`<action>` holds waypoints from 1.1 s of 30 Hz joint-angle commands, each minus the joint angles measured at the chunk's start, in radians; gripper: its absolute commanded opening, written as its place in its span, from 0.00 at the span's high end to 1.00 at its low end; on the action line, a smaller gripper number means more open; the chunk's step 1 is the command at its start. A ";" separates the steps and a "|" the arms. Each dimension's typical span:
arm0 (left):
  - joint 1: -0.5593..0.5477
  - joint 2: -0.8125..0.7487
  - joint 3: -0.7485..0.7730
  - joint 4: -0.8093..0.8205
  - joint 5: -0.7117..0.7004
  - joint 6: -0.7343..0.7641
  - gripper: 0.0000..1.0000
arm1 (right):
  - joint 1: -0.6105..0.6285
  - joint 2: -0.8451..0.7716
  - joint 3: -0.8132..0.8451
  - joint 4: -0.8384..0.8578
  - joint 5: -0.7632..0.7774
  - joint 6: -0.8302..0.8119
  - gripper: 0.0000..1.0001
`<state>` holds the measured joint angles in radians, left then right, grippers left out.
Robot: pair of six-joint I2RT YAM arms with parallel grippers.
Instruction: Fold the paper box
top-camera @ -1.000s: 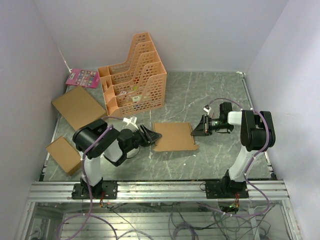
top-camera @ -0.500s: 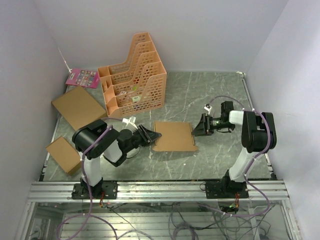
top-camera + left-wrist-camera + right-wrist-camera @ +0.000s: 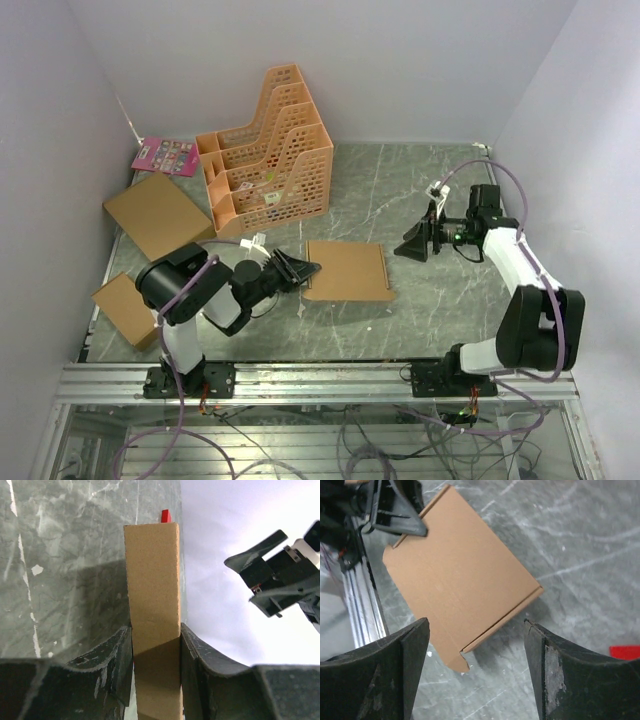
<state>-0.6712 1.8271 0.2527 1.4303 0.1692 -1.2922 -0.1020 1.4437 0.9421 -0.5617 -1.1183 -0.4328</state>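
The right end effector (image 3: 411, 247) has released the paper box (image 3: 348, 270), jaws wide; only the left end effector (image 3: 297, 268) grips it, suggesting a regrasp.

The right gripper (image 3: 412, 247) has let go of the box's (image 3: 350, 270) right edge and drawn back up and to the right (now well apart from it), its jaws spread wide. The left gripper (image 3: 305, 268) has narrowed, its fingers (image 3: 122, 652) now pressing the box's left edge.
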 commanded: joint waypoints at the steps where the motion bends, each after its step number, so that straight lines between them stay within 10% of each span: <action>1: -0.017 -0.045 0.013 0.031 -0.045 -0.058 0.69 | 0.070 -0.125 0.005 -0.089 -0.051 -0.332 0.21; 7: -0.044 -0.115 0.056 -0.168 -0.097 -0.122 0.74 | 0.300 -0.294 -0.040 -0.029 0.169 -0.482 0.04; 21: -0.070 -0.341 0.228 -0.847 -0.184 -0.271 0.74 | 0.811 -0.325 -0.046 0.071 0.753 -0.504 0.04; 33: -0.068 -0.400 0.294 -1.026 -0.190 -0.365 0.74 | 0.903 -0.341 -0.211 0.298 0.898 -0.455 0.04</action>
<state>-0.7361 1.4540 0.5182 0.4561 -0.0017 -1.6054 0.7811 1.1206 0.7834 -0.3988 -0.3000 -0.9165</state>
